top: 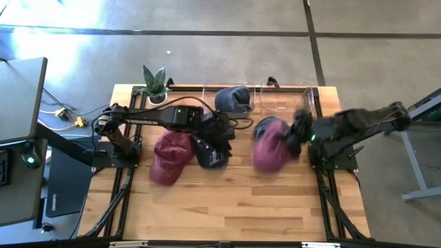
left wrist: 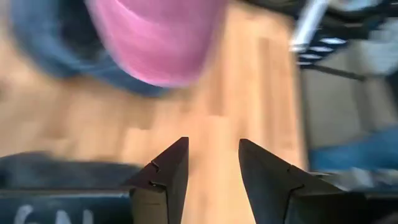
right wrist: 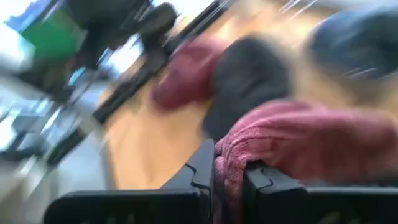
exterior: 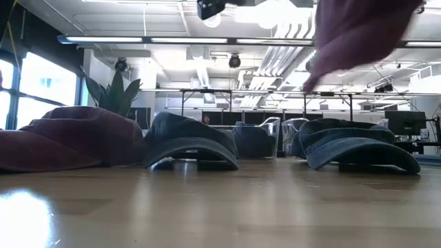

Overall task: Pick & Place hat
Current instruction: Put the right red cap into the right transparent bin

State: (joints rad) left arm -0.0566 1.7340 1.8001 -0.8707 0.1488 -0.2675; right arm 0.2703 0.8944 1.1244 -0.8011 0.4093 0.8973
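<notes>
Right gripper pinches the maroon hat by its fabric edge, lifted over the bench right of centre. We judge it soft, light, floppy. Left gripper spread, empty, above the dark hat.

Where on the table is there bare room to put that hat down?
The whole near strip of the table is bare. The far half is crowded: maroon cap, dark cap, grey hat, plant. The right end effector holds the lifted hat.
</notes>
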